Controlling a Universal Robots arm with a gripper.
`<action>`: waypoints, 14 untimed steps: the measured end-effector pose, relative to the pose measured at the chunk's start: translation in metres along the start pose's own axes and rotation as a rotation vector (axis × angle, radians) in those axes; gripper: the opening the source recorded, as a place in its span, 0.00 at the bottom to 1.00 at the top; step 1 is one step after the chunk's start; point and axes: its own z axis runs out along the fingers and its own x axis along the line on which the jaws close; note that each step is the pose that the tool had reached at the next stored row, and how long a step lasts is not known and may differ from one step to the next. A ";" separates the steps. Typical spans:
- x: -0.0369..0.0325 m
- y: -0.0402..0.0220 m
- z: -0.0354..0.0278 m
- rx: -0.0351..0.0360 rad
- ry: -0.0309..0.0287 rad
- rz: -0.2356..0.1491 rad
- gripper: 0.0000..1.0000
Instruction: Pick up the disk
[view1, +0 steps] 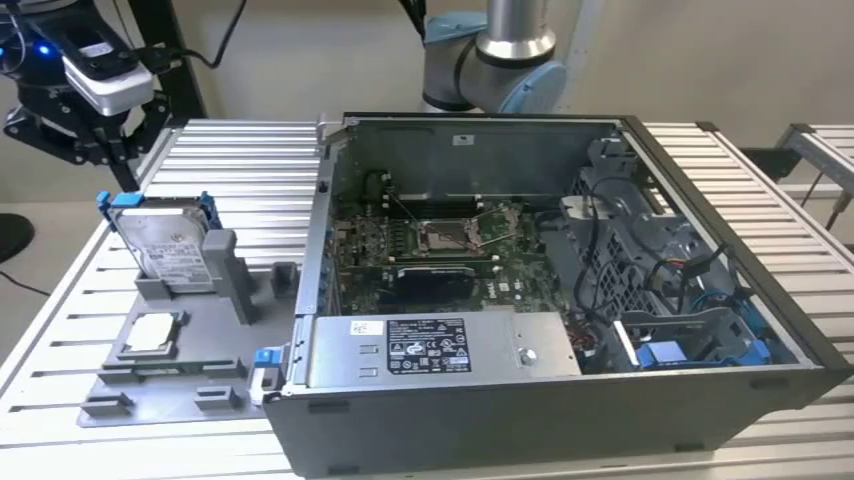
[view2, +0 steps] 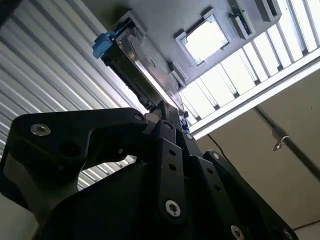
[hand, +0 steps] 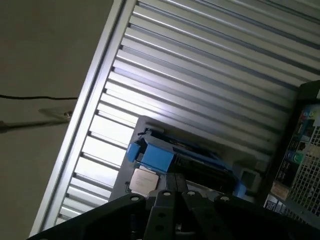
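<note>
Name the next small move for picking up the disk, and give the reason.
Probably lower the gripper toward the top edge of the disk, shifting slightly to the exterior view's right. It hangs above the disk and apart from it, and the disk stands upright in the grey holder.

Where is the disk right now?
On the exterior view's left, the disk stands on edge in the grey holder, beside the open computer case.

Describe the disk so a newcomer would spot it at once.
Start from the open computer case on the slatted table; on the exterior view's left of it lies a grey fixture plate. The disk stands upright in the plate's far slot: silver, white-labelled, blue-framed, unlike the small square chip lying flat on the same plate.
</note>
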 end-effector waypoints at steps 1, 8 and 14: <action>0.0002 0.0001 0.0000 0.0000 0.0006 -0.014 0.00; 0.0021 0.0008 0.0000 0.0000 0.0039 -0.101 0.00; 0.0029 0.0011 0.0000 0.0001 0.0077 -0.199 0.00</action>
